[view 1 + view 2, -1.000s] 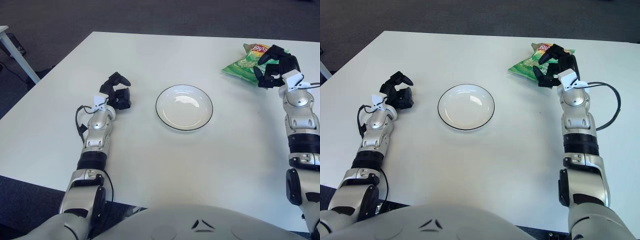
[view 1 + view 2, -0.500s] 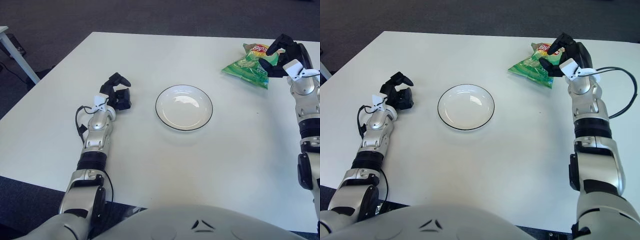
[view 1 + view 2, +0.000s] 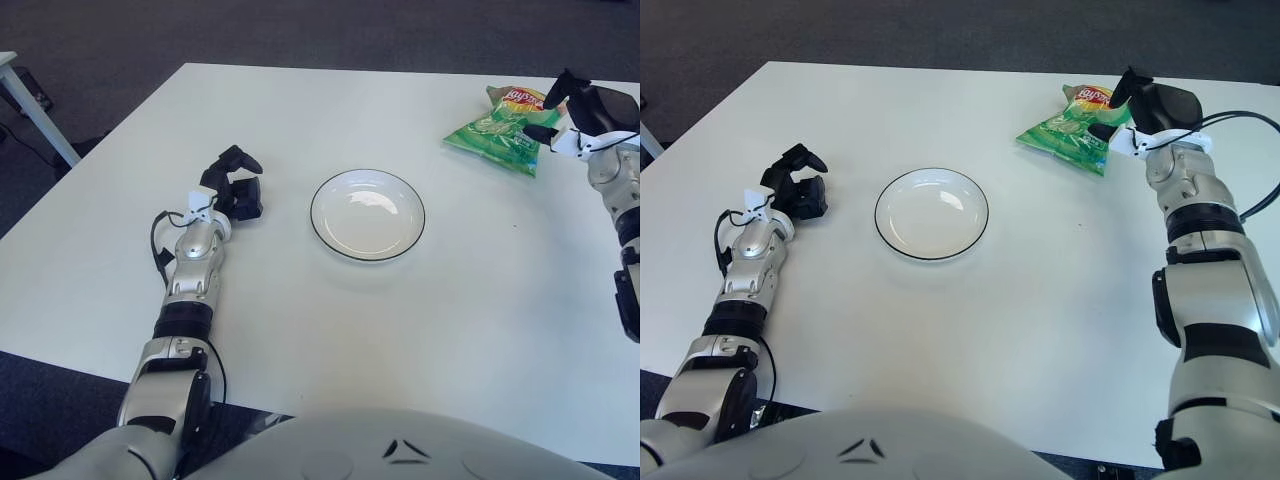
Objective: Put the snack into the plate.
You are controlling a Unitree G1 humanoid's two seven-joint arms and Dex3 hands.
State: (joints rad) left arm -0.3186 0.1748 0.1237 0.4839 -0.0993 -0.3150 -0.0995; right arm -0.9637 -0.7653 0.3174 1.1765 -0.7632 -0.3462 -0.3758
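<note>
Left hand (image 3: 232, 186) unchanged from a second ago, fingers loosely curled around nothing, left of the white plate (image 3: 367, 215) at mid-table (image 3: 300, 330). Farther back, right hand (image 3: 1140, 105) shifted from over the green chip bag (image 3: 1075, 125) to its right edge, fingers spread, fingertips (image 3: 1102, 131) above the bag's edge, no grasp. Bag flat on the table at the far right, well apart from the plate.

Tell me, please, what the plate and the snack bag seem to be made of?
The plate looks like glazed ceramic, perhaps melamine: white, dark rim line, window glare on its surface. The chip bag looks like thin printed plastic film: green, crinkled, slightly shiny. The right hand shows at its right edge.
</note>
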